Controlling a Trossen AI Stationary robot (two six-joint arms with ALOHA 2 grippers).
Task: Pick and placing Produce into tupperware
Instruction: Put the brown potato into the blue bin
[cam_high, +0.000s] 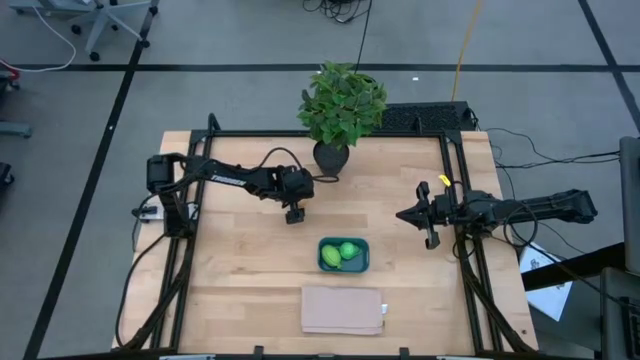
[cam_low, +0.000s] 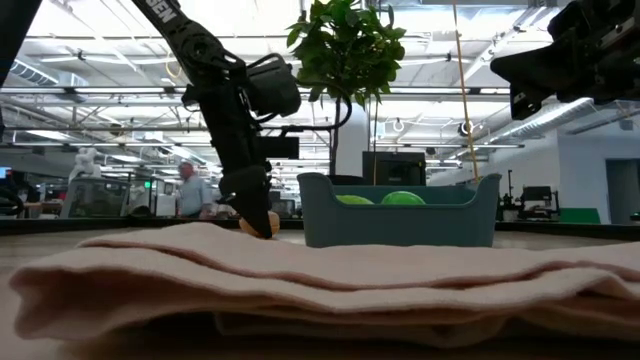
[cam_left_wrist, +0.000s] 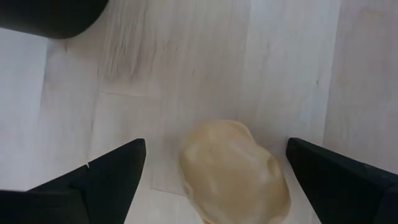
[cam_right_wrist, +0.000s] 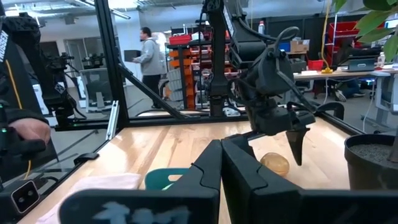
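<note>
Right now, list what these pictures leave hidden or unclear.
- High view: the tan-orange piece is hidden under the left gripper.
- Low view: the tupperware wall hides all but the tops of the two green pieces.
- Right wrist view: the shut right gripper covers most of the tupperware.

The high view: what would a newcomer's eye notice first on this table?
Probably the leafy potted plant at the table's far edge. Next, the teal tupperware near the middle, holding two green fruits. Then the left gripper, its fingers open around a tan egg-like piece on the wood.
</note>
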